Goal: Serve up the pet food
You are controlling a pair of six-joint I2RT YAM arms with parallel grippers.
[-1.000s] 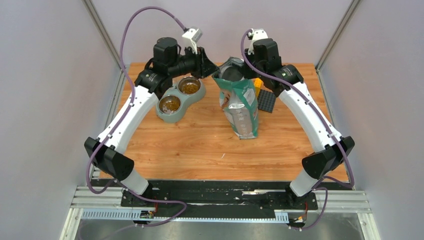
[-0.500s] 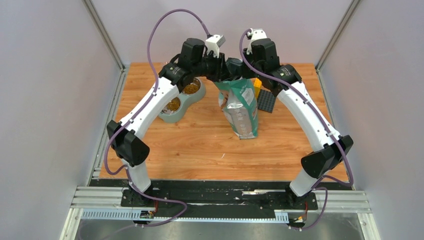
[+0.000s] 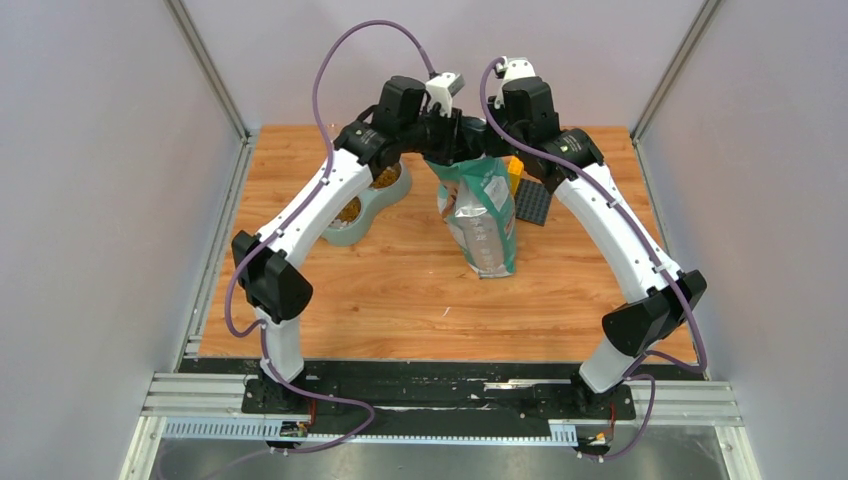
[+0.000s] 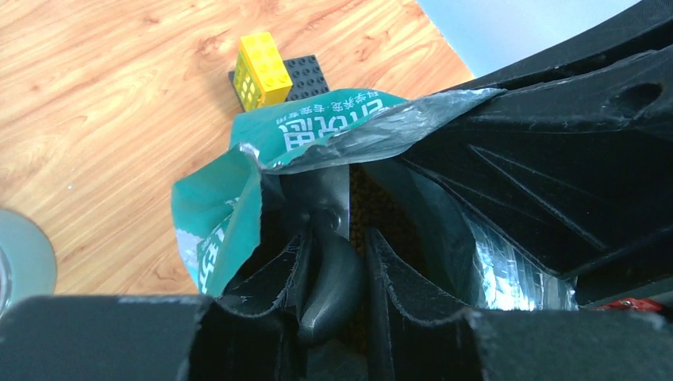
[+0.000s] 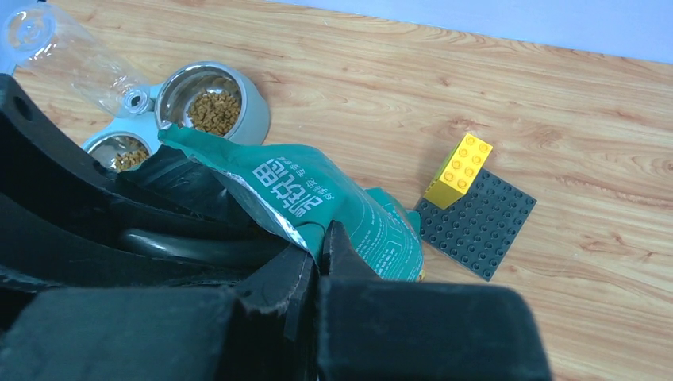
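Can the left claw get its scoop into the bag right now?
Probably yes. The right claw pinches the rim of the bag so its mouth gapes open, and the left claw, gripping the scoop, sits right at that opening with nothing across it.

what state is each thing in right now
bag: upright, mouth open
right fingers: shut on bag rim
left fingers: shut on scoop, inside bag mouth
scoop: held by handle, head hidden
bowls: both hold kibble
brick: on plate corner
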